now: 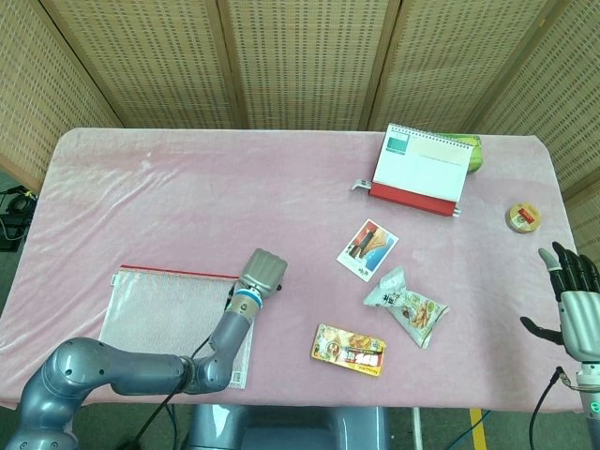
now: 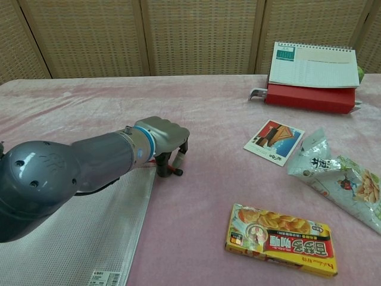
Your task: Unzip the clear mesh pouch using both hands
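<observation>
**Head view: left hand at the pouch's zip end, right hand idle**

Head view takes in the whole pink surface (image 1: 187, 187), backed by woven screens. Largest on it is the clear mesh pouch (image 1: 150, 314), lying flat near the front left edge with its red zip strip along the far side. The left hand (image 1: 262, 272) sits knuckles-up at the pouch's right top corner; from the chest camera its fingers (image 2: 162, 165) curl down onto the red zip end, seemingly pinching the pull, though the contact itself is hidden.

Far right, the right hand (image 1: 574, 298) hovers off the edge, fingers spread, holding nothing.

A desk calendar (image 1: 419, 169) stands at the back right. Nearer lie a printed snack bag (image 1: 407, 306), a yellow food packet (image 1: 349, 350), a picture card (image 1: 367, 249), and a small round tin (image 1: 523, 217).
</observation>
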`<state>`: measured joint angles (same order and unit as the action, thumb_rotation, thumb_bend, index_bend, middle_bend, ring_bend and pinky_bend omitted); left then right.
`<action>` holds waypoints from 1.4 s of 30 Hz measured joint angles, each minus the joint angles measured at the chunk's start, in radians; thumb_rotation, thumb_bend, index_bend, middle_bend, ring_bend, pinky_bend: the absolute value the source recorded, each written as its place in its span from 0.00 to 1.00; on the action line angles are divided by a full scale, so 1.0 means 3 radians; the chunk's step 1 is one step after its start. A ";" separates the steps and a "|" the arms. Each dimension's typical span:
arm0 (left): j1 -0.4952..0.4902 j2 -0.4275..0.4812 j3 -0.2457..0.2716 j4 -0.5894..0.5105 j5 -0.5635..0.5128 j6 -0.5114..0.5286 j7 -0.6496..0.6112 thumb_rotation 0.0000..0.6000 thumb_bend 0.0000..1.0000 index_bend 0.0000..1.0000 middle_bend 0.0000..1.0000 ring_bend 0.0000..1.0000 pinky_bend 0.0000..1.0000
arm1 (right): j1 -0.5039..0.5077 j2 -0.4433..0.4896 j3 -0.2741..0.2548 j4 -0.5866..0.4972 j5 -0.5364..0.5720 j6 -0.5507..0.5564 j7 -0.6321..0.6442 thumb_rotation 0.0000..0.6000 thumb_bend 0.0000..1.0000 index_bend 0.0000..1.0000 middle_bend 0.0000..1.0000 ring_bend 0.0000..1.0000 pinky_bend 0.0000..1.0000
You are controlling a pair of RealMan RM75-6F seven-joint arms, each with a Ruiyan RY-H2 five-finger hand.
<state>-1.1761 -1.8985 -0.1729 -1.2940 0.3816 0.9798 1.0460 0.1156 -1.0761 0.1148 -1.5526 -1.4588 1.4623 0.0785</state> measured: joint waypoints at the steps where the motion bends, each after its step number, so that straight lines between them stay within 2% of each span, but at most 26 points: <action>1: 0.0000 0.0001 -0.0001 0.0002 -0.0013 -0.0001 0.0006 1.00 0.45 0.56 0.96 0.87 1.00 | -0.0001 0.0000 -0.0001 0.0000 -0.0002 0.0001 0.0002 1.00 0.00 0.00 0.00 0.00 0.00; 5: 0.0003 0.0018 -0.0017 -0.0013 -0.0015 -0.0003 -0.0002 1.00 0.47 0.60 0.96 0.87 1.00 | -0.0003 0.0001 -0.0004 -0.0001 -0.0008 0.0006 0.0008 1.00 0.00 0.00 0.00 0.00 0.00; 15: 0.0062 0.0185 -0.0112 -0.0240 0.0113 0.0048 -0.0198 1.00 0.49 0.82 0.96 0.87 1.00 | -0.0007 0.0007 -0.0012 -0.0020 -0.0034 0.0021 0.0008 1.00 0.00 0.00 0.00 0.00 0.00; 25: 0.0219 0.0641 -0.0235 -0.0764 0.0232 0.0125 -0.0539 1.00 0.51 0.84 0.96 0.87 1.00 | 0.0009 -0.0002 -0.0049 -0.0043 -0.0075 -0.0027 0.0020 1.00 0.00 0.00 0.00 0.00 0.00; 30: 0.0320 0.0930 -0.0277 -0.1025 0.0367 0.0109 -0.0759 1.00 0.51 0.85 0.96 0.87 1.00 | 0.0071 0.0001 -0.0082 -0.0106 -0.0087 -0.0197 0.0085 1.00 0.00 0.00 0.00 0.00 0.00; 32: 0.0354 0.1038 -0.0287 -0.1110 0.0444 0.0073 -0.0864 1.00 0.51 0.86 0.96 0.87 1.00 | 0.0136 0.0026 -0.0096 -0.0161 -0.0114 -0.0327 0.0137 1.00 0.00 0.01 0.07 0.03 0.00; 34: 0.0392 0.1151 -0.0302 -0.1202 0.0546 0.0033 -0.0991 1.00 0.52 0.87 0.97 0.87 1.00 | 0.0214 0.0061 -0.0103 -0.0222 -0.0142 -0.0461 0.0197 1.00 0.00 0.02 0.21 0.15 0.00; 36: 0.0428 0.1227 -0.0317 -0.1278 0.0670 0.0019 -0.1109 1.00 0.52 0.87 0.97 0.87 1.00 | 0.0326 0.0119 -0.0106 -0.0313 -0.0168 -0.0648 0.0286 1.00 0.00 0.02 0.37 0.34 0.00; 37: 0.0444 0.1251 -0.0324 -0.1310 0.0724 0.0016 -0.1165 1.00 0.52 0.87 0.97 0.87 1.00 | 0.0379 0.0147 -0.0105 -0.0358 -0.0175 -0.0739 0.0328 1.00 0.00 0.02 0.41 0.39 0.02; 38: 0.0459 0.1274 -0.0330 -0.1340 0.0778 0.0014 -0.1222 1.00 0.53 0.87 0.97 0.87 1.00 | 0.0452 0.0190 -0.0103 -0.0425 -0.0176 -0.0871 0.0381 1.00 0.00 0.02 0.46 0.45 0.09; 40: 0.0493 0.1327 -0.0344 -0.1412 0.0902 0.0013 -0.1347 1.00 0.53 0.87 0.97 0.87 1.00 | 0.0571 0.0263 -0.0093 -0.0537 -0.0157 -0.1093 0.0455 1.00 0.00 0.02 0.54 0.53 0.32; 42: 0.0519 0.1381 -0.0357 -0.1489 0.1003 0.0017 -0.1444 1.00 0.54 0.87 0.97 0.87 1.00 | 0.0727 0.0345 -0.0066 -0.0677 -0.0102 -0.1371 0.0550 1.00 0.00 0.03 0.63 0.63 0.62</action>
<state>-1.0204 -1.4843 -0.2802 -1.7408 0.6825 0.9850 0.6129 0.3338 -0.9727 0.0949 -1.7558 -1.4894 1.0510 0.2433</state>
